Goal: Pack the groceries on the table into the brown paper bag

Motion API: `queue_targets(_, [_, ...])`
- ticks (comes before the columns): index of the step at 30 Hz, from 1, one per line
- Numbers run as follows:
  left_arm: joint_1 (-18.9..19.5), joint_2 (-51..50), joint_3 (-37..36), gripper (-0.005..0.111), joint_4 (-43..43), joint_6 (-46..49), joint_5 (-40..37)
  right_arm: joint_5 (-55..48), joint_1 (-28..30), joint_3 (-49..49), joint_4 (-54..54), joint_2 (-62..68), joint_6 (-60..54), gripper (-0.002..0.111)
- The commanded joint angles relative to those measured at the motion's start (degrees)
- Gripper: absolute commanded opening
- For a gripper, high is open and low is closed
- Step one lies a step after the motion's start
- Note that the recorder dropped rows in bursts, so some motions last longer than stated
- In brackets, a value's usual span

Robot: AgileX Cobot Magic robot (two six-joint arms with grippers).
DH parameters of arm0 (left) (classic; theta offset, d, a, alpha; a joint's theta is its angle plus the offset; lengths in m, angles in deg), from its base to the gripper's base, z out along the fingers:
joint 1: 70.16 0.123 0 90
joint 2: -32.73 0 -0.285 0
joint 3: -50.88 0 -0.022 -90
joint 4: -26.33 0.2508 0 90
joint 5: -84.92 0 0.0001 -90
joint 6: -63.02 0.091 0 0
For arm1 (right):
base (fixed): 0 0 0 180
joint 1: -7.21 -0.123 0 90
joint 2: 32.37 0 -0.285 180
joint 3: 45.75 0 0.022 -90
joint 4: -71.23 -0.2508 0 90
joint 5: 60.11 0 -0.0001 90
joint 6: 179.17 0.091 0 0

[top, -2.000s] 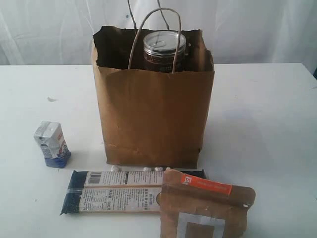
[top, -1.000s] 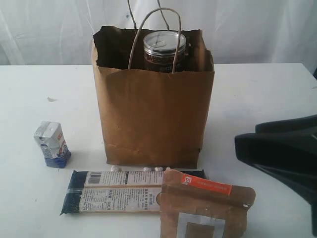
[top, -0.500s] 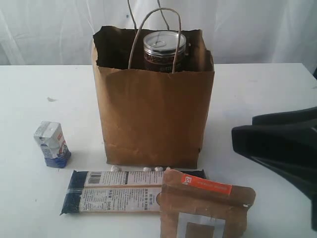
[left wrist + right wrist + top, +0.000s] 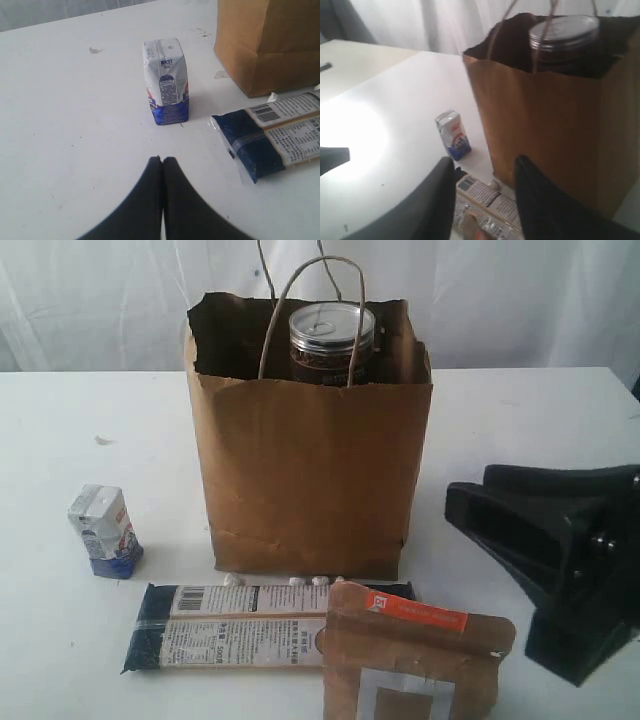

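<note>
A white curtain hangs at the back, and my big white table (image 4: 520,420) fills the rest. The brown paper bag (image 4: 310,480) stands up in the middle of it, and its rope handles stick up at the top. The dark can (image 4: 332,340) is already inside the bag, and I can see its shiny lid over the bag's front edge. The long dark-blue packet (image 4: 230,625) lies flat just in front of the bag. The brown pouch (image 4: 410,660) with the orange strip stands in front of the packet and covers its right end. The small white-blue carton (image 4: 103,530) stands by itself to the left of the bag, not touching anything. My right gripper (image 4: 484,162) is well above the table to the right of the bag and just beside the pouch, and it points toward the bag. Its two fingers are apart and nothing is between them. It touches none of the groceries. My left gripper (image 4: 162,160) has its two fingers pressed together and holds nothing. The carton stands upright a little way ahead of its tips, with bare table in between, and the packet's dark end lies off to one side.
</note>
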Motion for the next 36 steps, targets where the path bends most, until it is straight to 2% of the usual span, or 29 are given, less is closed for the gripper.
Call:
queue_targets(1, [0.11, 0.29, -0.28, 0.0, -0.07, 0.17, 0.05, 8.48, 10.4, -8.37, -5.45, -2.11, 1.86, 0.036])
queue_targets(7, [0.11, 0.29, -0.28, 0.0, -0.07, 0.17, 0.05, 8.06, 18.98, -15.77, -4.87, -11.64, 3.87, 0.036])
queue_targets(11, [0.11, 0.29, -0.28, 0.0, -0.07, 0.17, 0.05, 2.09, 23.47, -18.54, -2.55, -19.53, 3.2, 0.036])
queue_targets(18, [0.11, 0.29, -0.28, 0.0, -0.07, 0.17, 0.05, -13.91, 24.41, -19.55, -0.7, -27.48, 0.38, 0.036])
queue_targets(26, [0.11, 0.29, -0.28, 0.0, -0.07, 0.17, 0.05, -12.32, 24.41, -20.37, -0.04, -28.17, 0.24, 0.036])
queue_targets(29, [0.11, 0.29, -0.28, 0.0, -0.07, 0.17, 0.05, -10.64, 24.56, -21.73, -1.51, -28.17, -6.86, 0.036])
queue_targets(34, [0.11, 0.29, -0.28, 0.0, -0.07, 0.17, 0.05, -10.77, 24.56, -23.8, -12.33, -28.17, -33.13, 0.036])
queue_targets(36, [0.11, 0.29, -0.28, 0.0, -0.07, 0.17, 0.05, -10.38, 24.56, -24.78, -14.89, -28.17, -37.51, 0.036])
